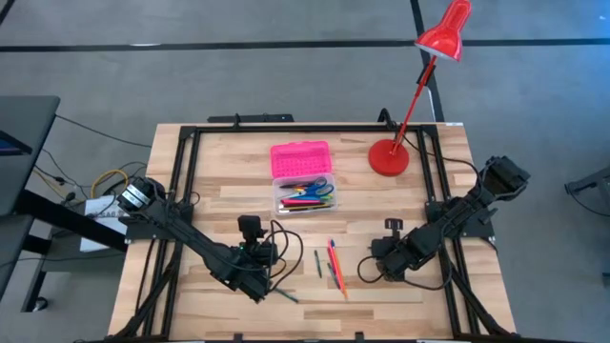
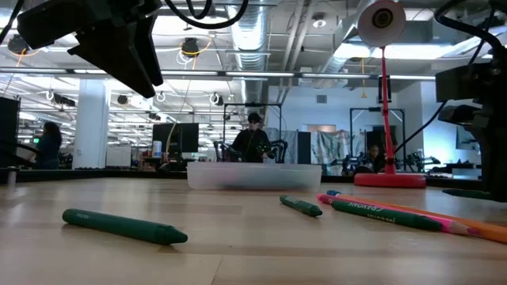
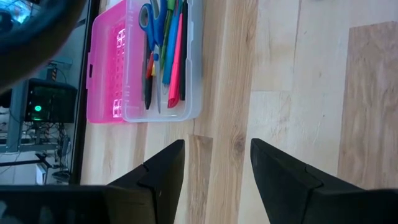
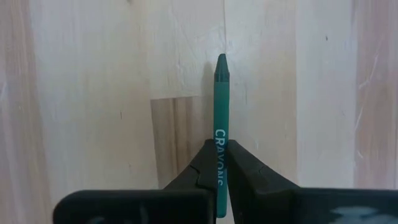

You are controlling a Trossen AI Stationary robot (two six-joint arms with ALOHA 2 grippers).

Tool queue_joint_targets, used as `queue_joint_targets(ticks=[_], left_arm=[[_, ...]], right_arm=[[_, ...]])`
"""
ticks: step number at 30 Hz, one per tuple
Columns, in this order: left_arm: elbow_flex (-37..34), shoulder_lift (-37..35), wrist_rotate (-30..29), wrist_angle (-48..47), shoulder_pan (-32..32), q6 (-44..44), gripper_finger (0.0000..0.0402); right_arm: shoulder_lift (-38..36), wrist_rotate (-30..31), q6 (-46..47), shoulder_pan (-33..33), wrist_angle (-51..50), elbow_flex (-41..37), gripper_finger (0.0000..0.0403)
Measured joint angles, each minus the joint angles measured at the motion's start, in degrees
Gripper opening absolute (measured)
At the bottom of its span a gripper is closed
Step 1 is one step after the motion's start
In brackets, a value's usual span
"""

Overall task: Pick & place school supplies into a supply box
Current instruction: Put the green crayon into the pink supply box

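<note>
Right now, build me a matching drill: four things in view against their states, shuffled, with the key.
Things:
1. left end effector
2. right end effector
3. clear plastic box base
4. bright pink textured lid

States:
a. shut on a dark green wax crayon
b. lying open beside the base
c. open, holding nothing
d. holds pens and blue-handled scissors

Pairs: 1-c, 2-a, 3-d, 4-b
</note>
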Motion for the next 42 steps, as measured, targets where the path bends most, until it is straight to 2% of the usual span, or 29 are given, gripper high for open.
queue_joint_targets(ticks=[34, 42], left_arm=[[0.0, 0.6, 1.2, -1.1, 0.0, 0.0, 0.0179], [0.0, 0.6, 1.2, -5.1, 0.0, -2.3, 0.0179]], right_arm=[[-0.1, 0.0, 0.0, -0.1, 2.2, 0.0, 0.0005], [-0.1, 1.6, -5.6, -3.3, 2.0, 3.7, 0.0005]])
